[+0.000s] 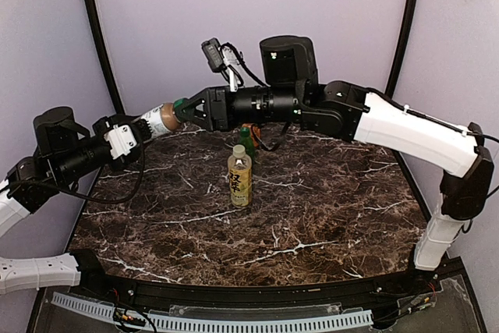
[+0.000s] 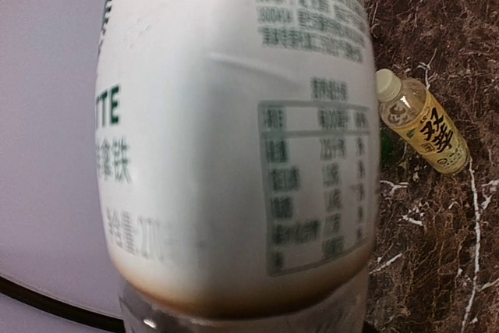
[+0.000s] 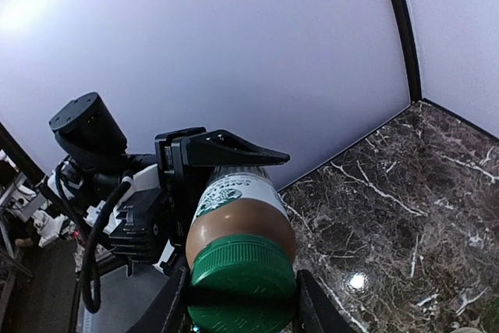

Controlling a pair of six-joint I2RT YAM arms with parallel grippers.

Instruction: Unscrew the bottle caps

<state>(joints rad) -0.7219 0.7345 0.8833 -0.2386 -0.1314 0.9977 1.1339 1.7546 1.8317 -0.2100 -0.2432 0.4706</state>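
Well left of the tall yellow plastic bottle (image 1: 239, 181), left claw (image 1: 140, 124) clamps the white-labelled clear bottle (image 2: 234, 138); right claw (image 3: 243, 308) grips its green cap (image 3: 243, 269): twist squarely along its axis.

The clear bottle (image 1: 161, 118), white-labelled with brown drink inside, lies level in the air above the tabletop's far left edge. The left gripper (image 1: 146, 125) clamps its body and the right gripper (image 1: 185, 107) pinches its green cap (image 3: 243, 282). The yellow bottle (image 1: 240, 178) stands upright and capped mid-tabletop, with the green bottle (image 1: 247, 143) just behind it, partly hidden.
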